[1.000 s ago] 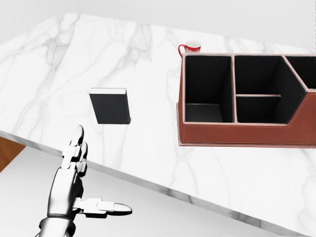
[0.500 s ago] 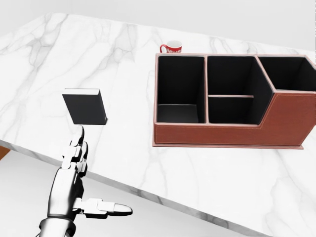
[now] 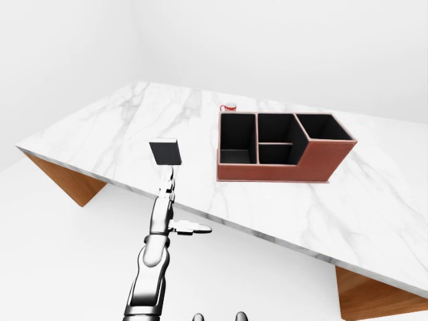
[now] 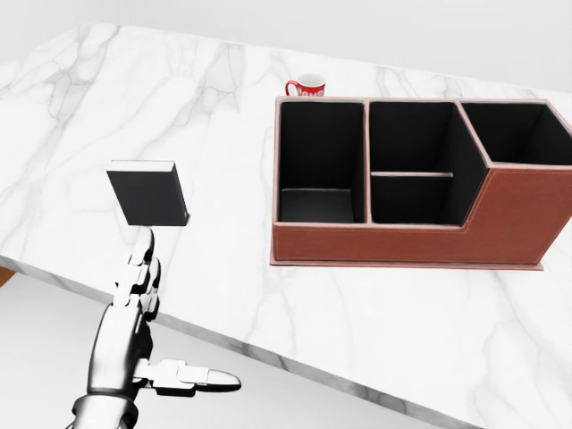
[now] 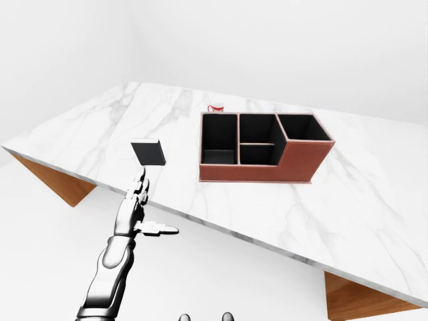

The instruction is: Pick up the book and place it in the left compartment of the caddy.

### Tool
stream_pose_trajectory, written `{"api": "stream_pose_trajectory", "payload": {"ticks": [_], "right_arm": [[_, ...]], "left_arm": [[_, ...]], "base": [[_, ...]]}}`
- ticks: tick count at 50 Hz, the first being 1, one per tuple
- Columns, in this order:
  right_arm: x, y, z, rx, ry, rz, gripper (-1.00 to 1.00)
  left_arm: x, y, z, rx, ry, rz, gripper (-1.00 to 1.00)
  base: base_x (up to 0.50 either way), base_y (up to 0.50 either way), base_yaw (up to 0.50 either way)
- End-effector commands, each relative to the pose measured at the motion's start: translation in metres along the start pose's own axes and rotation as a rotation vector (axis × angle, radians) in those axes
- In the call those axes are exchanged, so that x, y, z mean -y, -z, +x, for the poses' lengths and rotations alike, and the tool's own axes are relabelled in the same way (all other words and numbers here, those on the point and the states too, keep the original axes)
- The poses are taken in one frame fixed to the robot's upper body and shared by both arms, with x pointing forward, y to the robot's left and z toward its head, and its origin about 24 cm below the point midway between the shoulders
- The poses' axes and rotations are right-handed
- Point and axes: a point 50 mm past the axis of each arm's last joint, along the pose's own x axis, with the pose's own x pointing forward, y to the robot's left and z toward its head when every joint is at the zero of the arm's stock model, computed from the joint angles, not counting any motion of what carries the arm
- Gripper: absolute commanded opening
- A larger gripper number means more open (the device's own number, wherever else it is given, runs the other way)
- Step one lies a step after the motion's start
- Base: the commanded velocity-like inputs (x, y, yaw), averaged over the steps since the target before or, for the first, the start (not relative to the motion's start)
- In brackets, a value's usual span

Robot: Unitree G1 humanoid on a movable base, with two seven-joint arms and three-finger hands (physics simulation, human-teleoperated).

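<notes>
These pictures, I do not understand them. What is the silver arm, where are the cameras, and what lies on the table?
All three pictures come from cameras on a simulated humanoid robot's head, looking over its own arms. The silver arm is its left hand, fingers open, holding nothing, pointing toward a dark book on the marble table. To the right stands a brown caddy with empty compartments; a red and white mug is behind it. The right hand is not clearly visible.

The left hand (image 4: 134,304), fingers (image 4: 143,259) spread, reaches just below the book (image 4: 148,192).
</notes>
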Motion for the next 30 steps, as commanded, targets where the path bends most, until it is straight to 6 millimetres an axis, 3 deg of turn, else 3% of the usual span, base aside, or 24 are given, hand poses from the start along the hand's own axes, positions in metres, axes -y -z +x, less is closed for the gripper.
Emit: {"api": "stream_pose_trajectory", "payload": {"ticks": [1, 30], "right_arm": [[-0.0006, -0.0016, -0.0003, 0.005, -0.008, 0.002, 1.0], [-0.0003, 0.0016, -0.0011, -0.005, -0.014, 0.004, 1.0]], "left_arm": [[0.0, 0.0028, 0.0008, -0.012, 0.003, 0.004, 1.0], [0.0003, 0.001, -0.0001, -0.004, -0.001, 0.009, 1.0]], "base": [[0.0, 0.0, 0.0], [0.0, 0.0, 0.0]]}}
